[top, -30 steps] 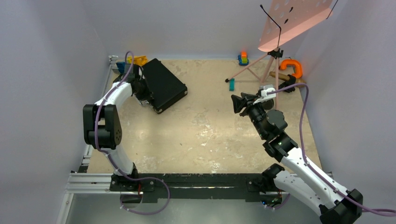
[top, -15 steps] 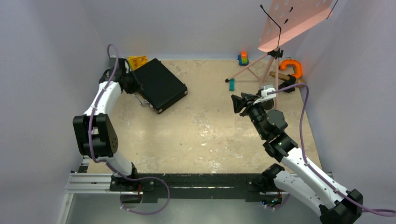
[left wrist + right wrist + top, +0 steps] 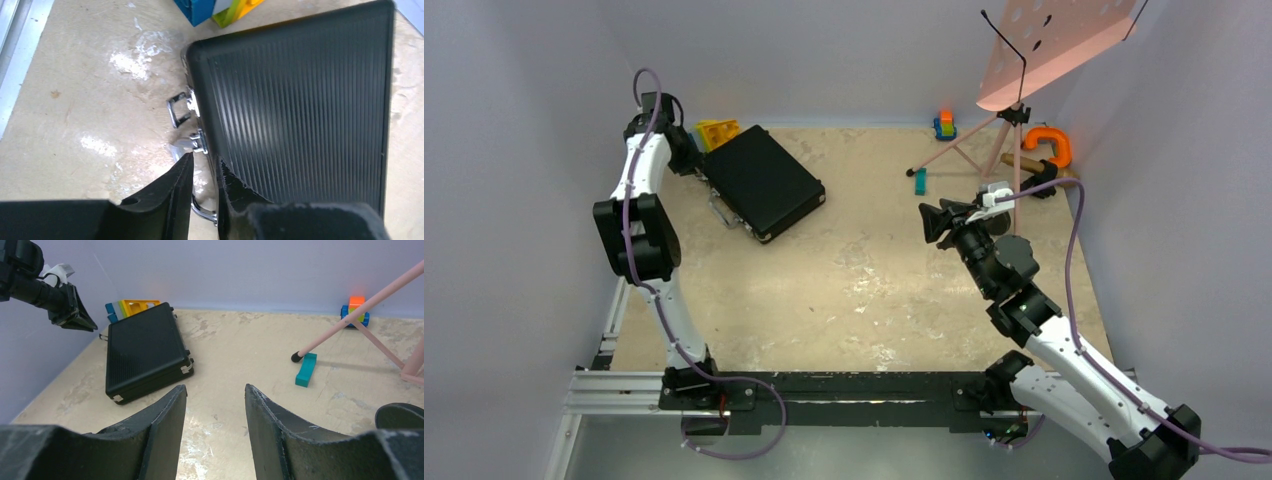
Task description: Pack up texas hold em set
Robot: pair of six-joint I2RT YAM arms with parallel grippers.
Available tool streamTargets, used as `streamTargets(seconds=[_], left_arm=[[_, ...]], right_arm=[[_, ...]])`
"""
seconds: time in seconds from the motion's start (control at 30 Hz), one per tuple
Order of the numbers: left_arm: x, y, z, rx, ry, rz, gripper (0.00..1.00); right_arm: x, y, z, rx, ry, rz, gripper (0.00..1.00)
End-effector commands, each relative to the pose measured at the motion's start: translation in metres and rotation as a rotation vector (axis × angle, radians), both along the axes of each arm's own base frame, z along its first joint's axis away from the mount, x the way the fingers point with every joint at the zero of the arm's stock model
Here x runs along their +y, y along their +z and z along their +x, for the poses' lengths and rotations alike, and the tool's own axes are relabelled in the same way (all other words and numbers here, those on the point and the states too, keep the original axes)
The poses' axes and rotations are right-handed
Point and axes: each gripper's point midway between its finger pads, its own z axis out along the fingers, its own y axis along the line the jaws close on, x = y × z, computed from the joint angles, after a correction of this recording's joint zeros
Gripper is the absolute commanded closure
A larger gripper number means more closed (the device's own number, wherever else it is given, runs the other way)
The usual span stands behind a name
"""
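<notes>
1. Left pincer (image 3: 690, 162), top view: it hovers at the far left of the tan tabletop (image 3: 874, 290), just beside the far-left corner of the black rectangular briefcase with silver corners (image 3: 764, 182). The briefcase is shut and lies flat, with its long axis running from far left to near right. The right pincer (image 3: 934, 221) hangs well apart on the right, so the left arm is much the nearer.

2. Left wrist view: the left pincer (image 3: 205, 159) has its fingers narrowly parted and grips nothing. It sits over the long near-left edge of the briefcase (image 3: 300, 110), whose ribbed lid lies to the right of the fingers. One small silver latch and the carrying handle stand out from that edge, the handle just under the fingertips. I cannot tell whether the latch is fastened. I judge the next move depends on this edge, since the fingers already line up along it.

3. Right wrist view: the right pincer (image 3: 215, 387) has its fingers apart and is empty. The briefcase (image 3: 145, 352) lies ahead to its far left, and the left pincer (image 3: 74, 315) hangs over the case's far-left corner. No chips, card box or dice show here, so they are presumably inside the case.
</notes>
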Motion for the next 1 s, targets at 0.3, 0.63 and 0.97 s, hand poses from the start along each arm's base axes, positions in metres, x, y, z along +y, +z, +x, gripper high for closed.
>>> streamTargets(seconds=[0.3,0.63,0.97], left_arm=[[0.033,-0.025,0.014,0.103,-0.065,0.071,0.83],[0.047,-0.050,0.001,0.236,-0.091,0.120,0.89],[0.053,-0.072,-0.021,0.347,-0.109,0.145,0.95]], right_arm=[[-0.003,0.007,0.006,-0.034,-0.026,0.008,0.49],[-0.003,0.007,0.005,-0.034,-0.026,0.007,0.49],[-0.003,0.007,0.005,-0.034,-0.024,0.008,0.49]])
